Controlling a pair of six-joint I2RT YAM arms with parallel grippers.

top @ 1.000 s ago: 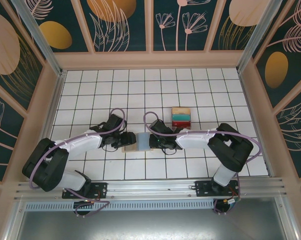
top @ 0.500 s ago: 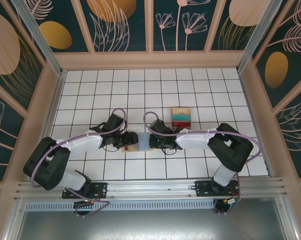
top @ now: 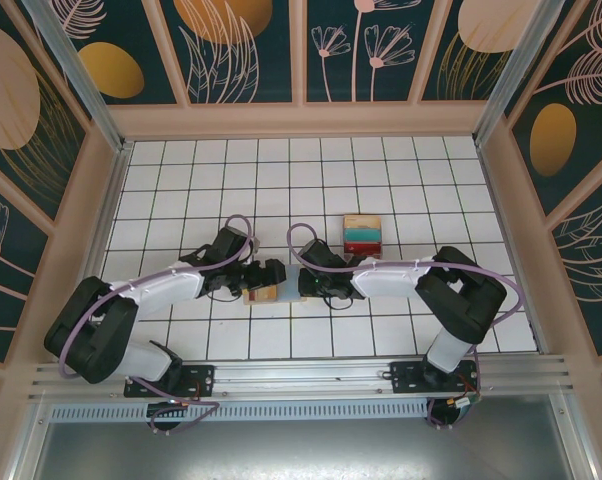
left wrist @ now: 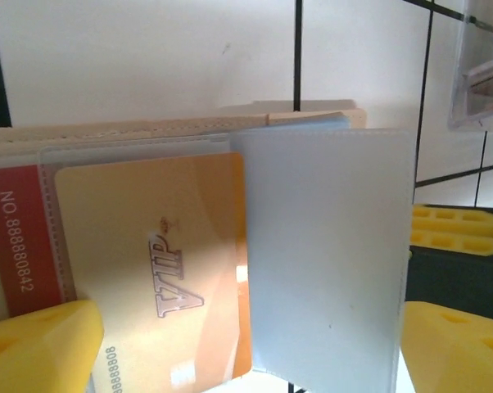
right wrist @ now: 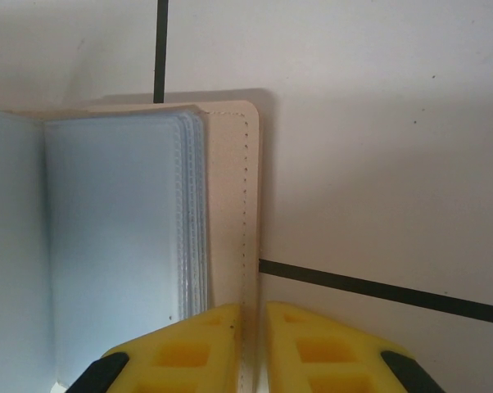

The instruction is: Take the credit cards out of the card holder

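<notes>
Between the widely spread fingers of the left gripper (left wrist: 246, 352), a gold credit card (left wrist: 148, 270) is seen sleeved in the open card holder (left wrist: 148, 129). The card holder's tan edge lies under the nearly closed fingers of the right gripper (right wrist: 253, 315). Farther off, apart from both grippers, a pile of cards (top: 362, 235) is stacked.

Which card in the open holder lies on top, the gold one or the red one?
The gold card, lettered VIP. It covers the red card, leaving a numbered strip of red showing beside it.

Before me lies a white tiled table (top: 181, 180) with dark grout lines, walled by teal leaf-painted panels (top: 249, 60), a metal rail (top: 301, 372) nearest.
</notes>
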